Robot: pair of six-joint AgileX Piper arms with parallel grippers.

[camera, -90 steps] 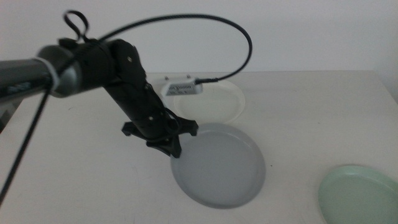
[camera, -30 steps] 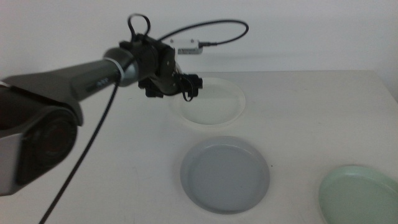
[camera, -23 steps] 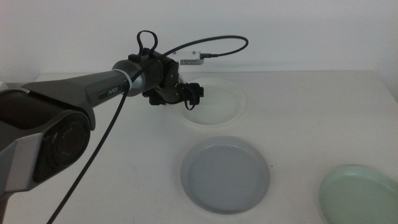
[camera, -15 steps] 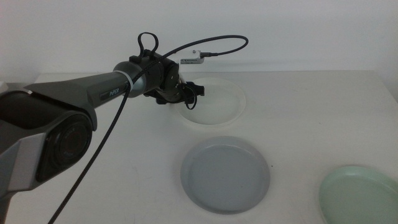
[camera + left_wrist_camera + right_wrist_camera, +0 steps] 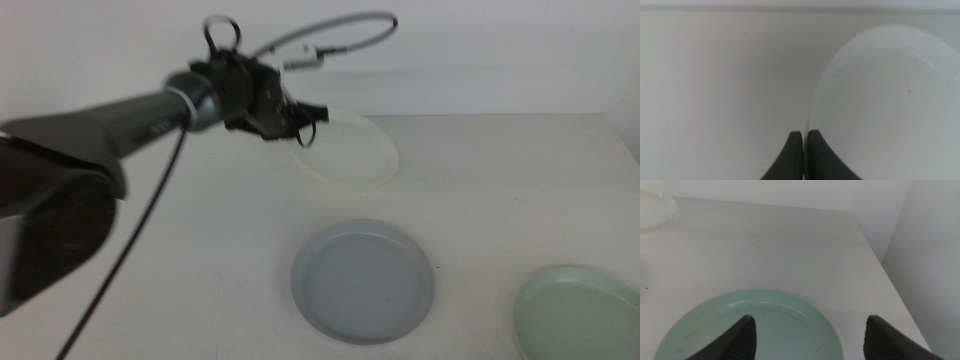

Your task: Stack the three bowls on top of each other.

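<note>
Three shallow round dishes sit on your white table point(image 5: 520, 170). Grey-blue plate-like bowl point(image 5: 363, 280) is near centre, apart from the others. Pale mint green bowl point(image 5: 580, 315) lies near right; your right gripper point(image 5: 807, 332) hangs over it with jaws spread wide, touching nothing. Cream-white bowl point(image 5: 345, 148) is far centre, left edge tilted up. Your left gripper point(image 5: 300, 125) pinches that bowl's left rim, jaws clamped tight on it.
</note>
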